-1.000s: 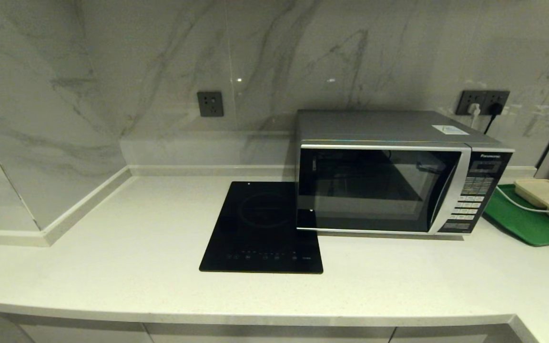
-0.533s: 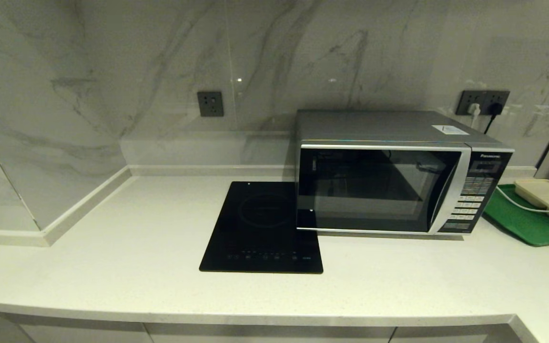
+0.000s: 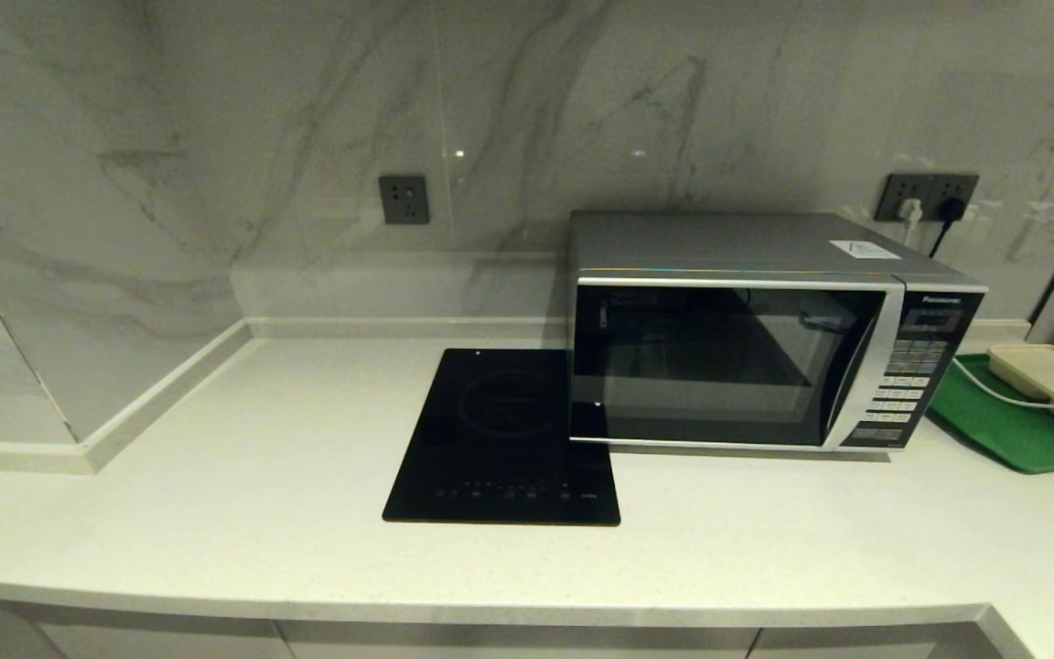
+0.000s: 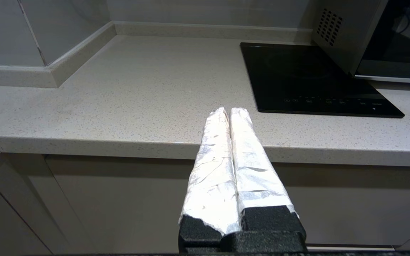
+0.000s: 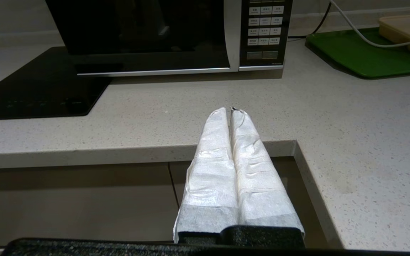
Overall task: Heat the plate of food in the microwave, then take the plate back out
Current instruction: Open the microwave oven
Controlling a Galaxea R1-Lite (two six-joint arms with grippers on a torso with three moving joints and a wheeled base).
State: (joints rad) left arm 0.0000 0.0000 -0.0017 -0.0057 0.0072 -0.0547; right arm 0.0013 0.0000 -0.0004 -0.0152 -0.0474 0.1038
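The silver microwave (image 3: 765, 329) stands at the back right of the counter with its dark glass door closed and its keypad panel (image 3: 909, 384) on the right. The plate of food is out of view. Neither arm shows in the head view. My left gripper (image 4: 229, 111) hangs shut and empty in front of the counter's front edge, left of the cooktop. My right gripper (image 5: 229, 111) is shut and empty too, held before the counter edge, facing the microwave (image 5: 166, 35) and its keypad (image 5: 264, 32).
A flat black induction cooktop (image 3: 504, 439) lies left of the microwave, partly under its corner. A green tray (image 3: 1007, 426) with a beige lidded box (image 3: 1053, 380) and a white cable sits at the far right. Marble walls close the back and left.
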